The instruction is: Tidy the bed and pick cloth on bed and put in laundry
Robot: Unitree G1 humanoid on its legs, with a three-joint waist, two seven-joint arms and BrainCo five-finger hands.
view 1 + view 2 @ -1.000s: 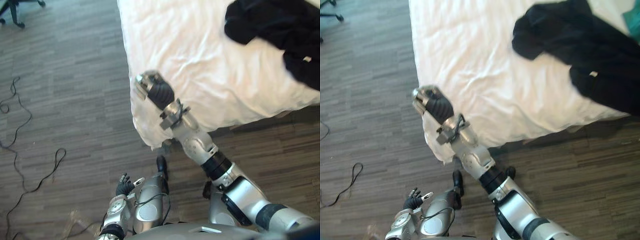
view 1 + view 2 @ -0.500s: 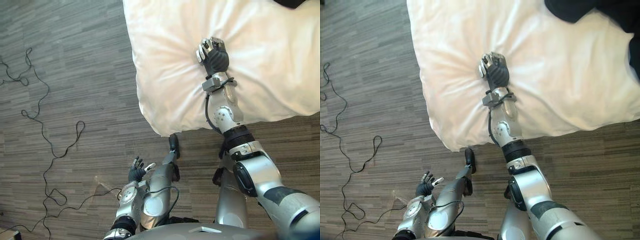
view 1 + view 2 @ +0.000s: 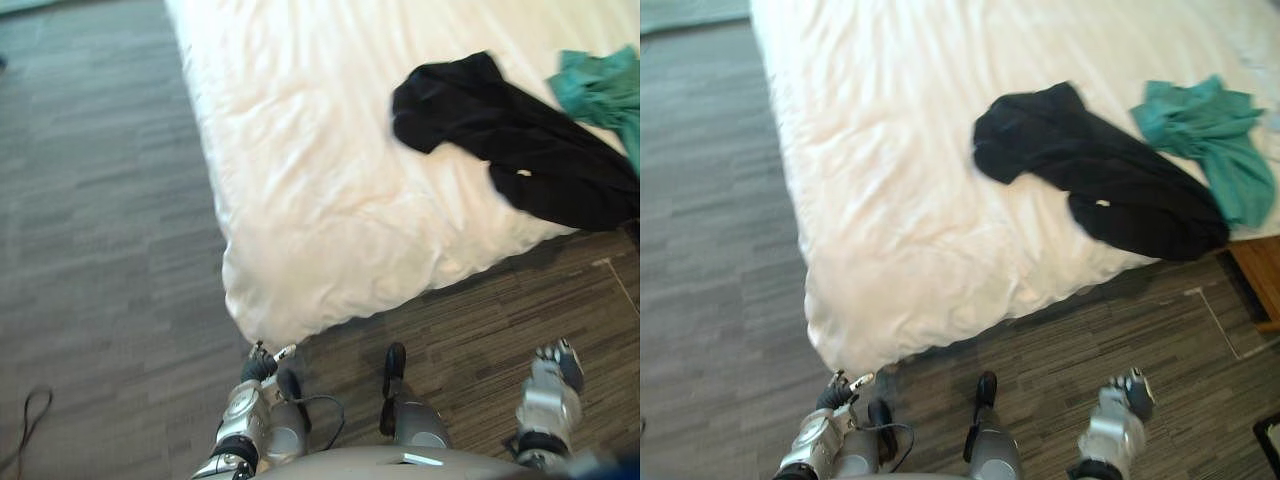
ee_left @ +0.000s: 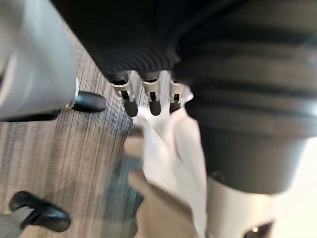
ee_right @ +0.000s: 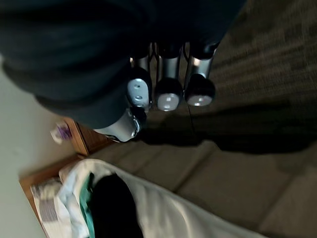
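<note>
Grey plank floor (image 3: pixel 100 250) ran round a bed (image 3: pixel 300 200) under a white, lightly creased duvet. The black garment (image 3: pixel 510 140) sprawled near the bed's right edge, and a teal cloth (image 3: pixel 600 90) lay just beside it, perhaps touching at the far end. Both arms hung low by the robot. The left hand (image 3: pixel 262 366) had relaxed fingers and held nothing, with the duvet's corner just past it. The right hand (image 3: pixel 556 362) looked loosely curled and empty. Neither cloth had been picked up.

A grab at the black garment might also pinch the duvet and drag it out of line, undoing the tidying. A pull might sweep the teal cloth off the edge onto the floor. A wooden piece of furniture (image 3: pixel 1258 280) stood close to that side and would narrow the approach
</note>
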